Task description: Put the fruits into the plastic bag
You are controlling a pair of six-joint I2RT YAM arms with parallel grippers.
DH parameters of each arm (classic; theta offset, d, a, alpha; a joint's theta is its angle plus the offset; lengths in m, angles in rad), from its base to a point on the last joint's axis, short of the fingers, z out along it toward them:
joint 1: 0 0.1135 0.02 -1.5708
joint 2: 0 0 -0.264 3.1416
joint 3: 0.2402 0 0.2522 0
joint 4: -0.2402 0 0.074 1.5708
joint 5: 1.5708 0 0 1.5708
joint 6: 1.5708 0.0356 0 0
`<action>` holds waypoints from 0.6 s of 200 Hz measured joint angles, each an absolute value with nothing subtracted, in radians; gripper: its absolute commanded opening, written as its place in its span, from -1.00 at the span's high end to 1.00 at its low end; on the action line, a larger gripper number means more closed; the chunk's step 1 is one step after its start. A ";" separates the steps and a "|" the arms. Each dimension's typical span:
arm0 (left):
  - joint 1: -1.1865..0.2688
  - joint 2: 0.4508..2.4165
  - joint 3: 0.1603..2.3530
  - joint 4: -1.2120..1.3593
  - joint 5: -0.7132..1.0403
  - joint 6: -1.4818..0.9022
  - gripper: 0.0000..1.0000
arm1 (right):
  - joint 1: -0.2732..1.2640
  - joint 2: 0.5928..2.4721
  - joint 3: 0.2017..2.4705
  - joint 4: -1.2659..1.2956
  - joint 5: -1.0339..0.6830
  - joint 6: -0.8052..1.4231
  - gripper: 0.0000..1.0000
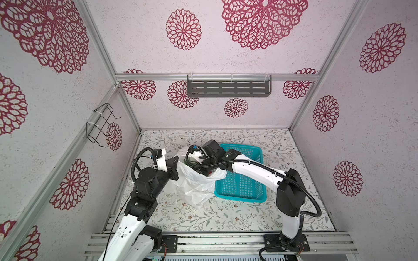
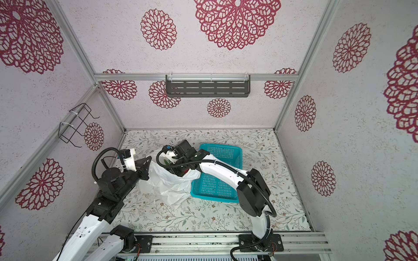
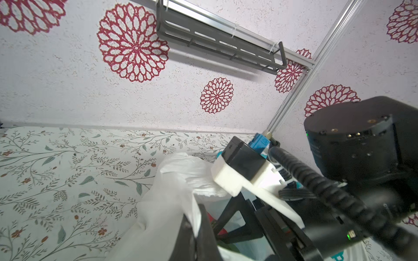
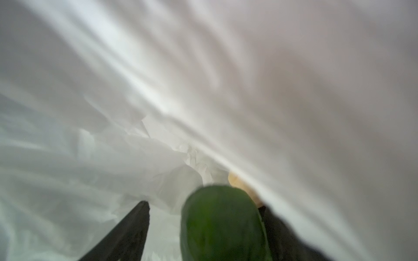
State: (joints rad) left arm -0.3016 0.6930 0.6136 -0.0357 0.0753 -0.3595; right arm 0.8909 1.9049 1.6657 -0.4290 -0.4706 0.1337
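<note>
Inside the plastic bag (image 4: 158,90), white film presses close around the right hand (image 4: 203,205), and a dark green fruit (image 4: 224,226) fills most of the gap between its spread jaws. Outside, the teal basket (image 1: 244,185) touches the bag's right side; the near surface (image 1: 203,219) offers free passage.

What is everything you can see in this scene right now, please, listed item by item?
plastic bag: one, white, crumpled mid-table, against the basket's left side
green fruit: one, dark green, inside the bag, between the right gripper's fingers
red fruit: one glimpsed, red, inside the bag
basket: one, teal, on the table right of the bag
shelf: one, grey, back wall
wire rack: one, black, left wall
table: one, white floral cover
left gripper: one, black, shut on the bag's rim
right gripper: one, black, open, inside the bag
</note>
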 measured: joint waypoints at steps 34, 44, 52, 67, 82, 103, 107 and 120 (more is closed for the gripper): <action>-0.302 0.674 0.588 -0.030 0.048 -0.360 1.00 | 0.854 1.855 1.644 -0.413 -0.408 0.141 -0.74; -0.302 0.669 0.577 -0.025 0.033 -0.361 1.00 | 0.831 1.819 1.625 -0.395 -0.390 0.152 -0.74; -0.302 0.667 0.570 -0.024 0.017 -0.363 1.00 | 0.809 1.785 1.607 -0.374 -0.375 0.161 -0.75; -0.302 0.667 0.556 -0.017 -0.013 -0.367 1.00 | 0.757 1.701 1.554 -0.313 -0.344 0.191 -0.78; -0.302 0.667 0.542 -0.012 -0.043 -0.372 1.00 | 0.706 1.606 1.490 -0.249 -0.316 0.229 -0.80; -0.302 0.667 0.520 -0.011 -0.078 -0.378 1.00 | 0.639 1.491 1.399 -0.164 -0.278 0.281 -0.82; -0.302 0.667 0.517 -0.011 -0.083 -0.379 1.00 | 0.629 1.473 1.383 -0.151 -0.269 0.290 -0.82; -0.302 0.667 0.506 -0.008 -0.098 -0.384 1.00 | 0.611 1.435 1.347 -0.127 -0.255 0.313 -0.82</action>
